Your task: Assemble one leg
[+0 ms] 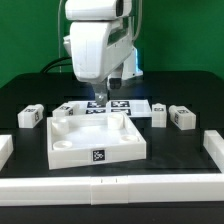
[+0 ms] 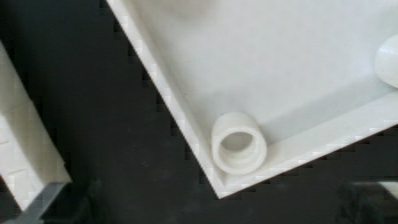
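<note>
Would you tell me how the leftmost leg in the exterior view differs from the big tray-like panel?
The panel is far larger than the leg. The panel is an open square tray with a raised rim and round corner sockets; the leg is a compact block. The panel lies mid-table; the leg sits apart, to the exterior view's left. Both are white, tagged and rest on the black table.

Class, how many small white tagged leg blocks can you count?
4 small white plastic leg blocks: one at the exterior view's left, one nearer the middle, two at its right. Others may be hidden.
</note>
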Controlling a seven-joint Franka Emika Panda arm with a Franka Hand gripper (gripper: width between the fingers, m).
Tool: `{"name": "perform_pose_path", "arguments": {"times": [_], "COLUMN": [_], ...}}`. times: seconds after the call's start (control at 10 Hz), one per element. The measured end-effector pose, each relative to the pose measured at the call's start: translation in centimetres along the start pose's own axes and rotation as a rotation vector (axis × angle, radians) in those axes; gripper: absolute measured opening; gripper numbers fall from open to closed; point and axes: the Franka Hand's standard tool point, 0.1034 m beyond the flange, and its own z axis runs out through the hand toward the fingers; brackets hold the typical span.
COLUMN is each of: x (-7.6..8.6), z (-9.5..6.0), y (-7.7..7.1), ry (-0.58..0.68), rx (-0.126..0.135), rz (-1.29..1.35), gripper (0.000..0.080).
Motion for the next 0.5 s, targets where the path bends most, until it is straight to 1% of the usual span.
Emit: {"name": "perform_pose_path", "arguments": {"times": [0.1,0.2,0.3,0.4,0.5], "x": [0.0,-0.5,-2.0,-3.7,-4.9], "z": [0.1,0.2,1.2,2.3,3.0], "y": [0.0,0.1,-1.5,-3.9,-5.7], "ry": [-0.001,0.000,0.010,0.011,0.010], "rx": [0.002,0.004,0.004,0.020,0.039], "rz": [-0.005,-0.064,-0.171,-0.258,-0.278], "gripper": [0.0650,0.0650,0.0650,0.0650,0.0650]}}
